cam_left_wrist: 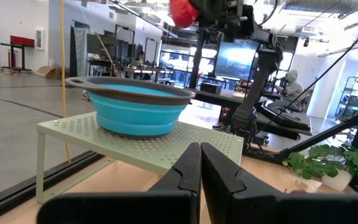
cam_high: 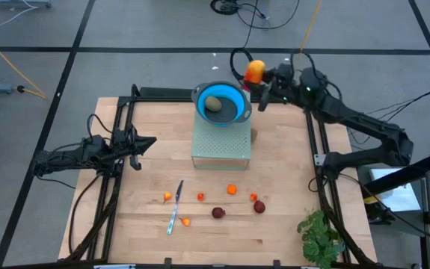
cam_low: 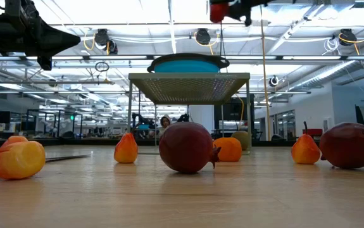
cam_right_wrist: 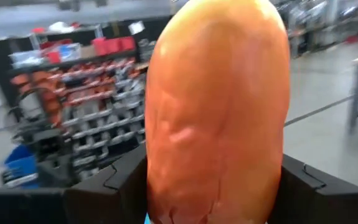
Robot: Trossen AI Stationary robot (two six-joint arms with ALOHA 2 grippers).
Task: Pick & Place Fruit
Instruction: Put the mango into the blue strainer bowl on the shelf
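right gripper clamps the oblong fruit at the bowl's two o'clock; left gripper, fingers closed and empty, waits at nine.

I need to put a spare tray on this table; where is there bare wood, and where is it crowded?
Bare wood lies between the left gripper and the green rack, and between the rack and the right rail. The front strip is crowded: knife, small fruit, maroon balls, plant at the corner.
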